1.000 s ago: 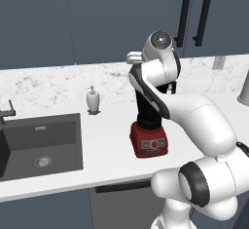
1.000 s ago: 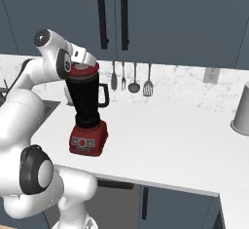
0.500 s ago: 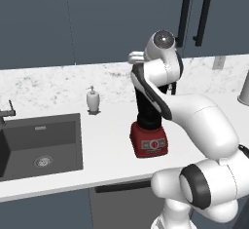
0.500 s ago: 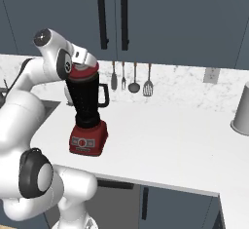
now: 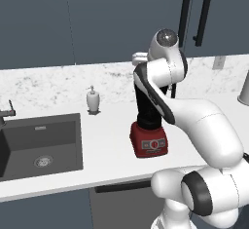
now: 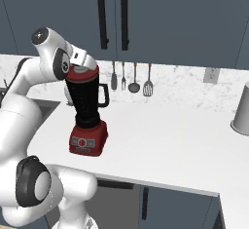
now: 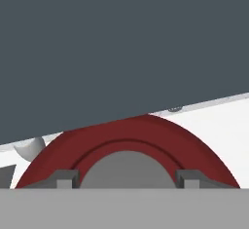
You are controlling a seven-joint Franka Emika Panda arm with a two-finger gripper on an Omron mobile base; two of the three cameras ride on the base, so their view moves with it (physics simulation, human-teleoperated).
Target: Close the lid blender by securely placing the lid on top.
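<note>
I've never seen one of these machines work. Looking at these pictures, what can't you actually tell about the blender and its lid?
- Whether the lid sits fully on the blender: the arm covers the jar top in the left base view, and the hand covers part of it in the right base view.
- Whether the hand grips the lid: the hand view shows the fingertips on either side of the grey centre cap, but not whether they press on it.
- The base's controls: too small to read.

You're looking at a blender w/ a glossy red plastic-looking base and a smooth dark jar, faint sheen. The lid reads matt red, its centre cap flat grey (no highlights at all). Counter is smooth plain white; the backsplash looks like speckled stone. Sink is dark and matt. Utensils look like brushed metal.
</note>
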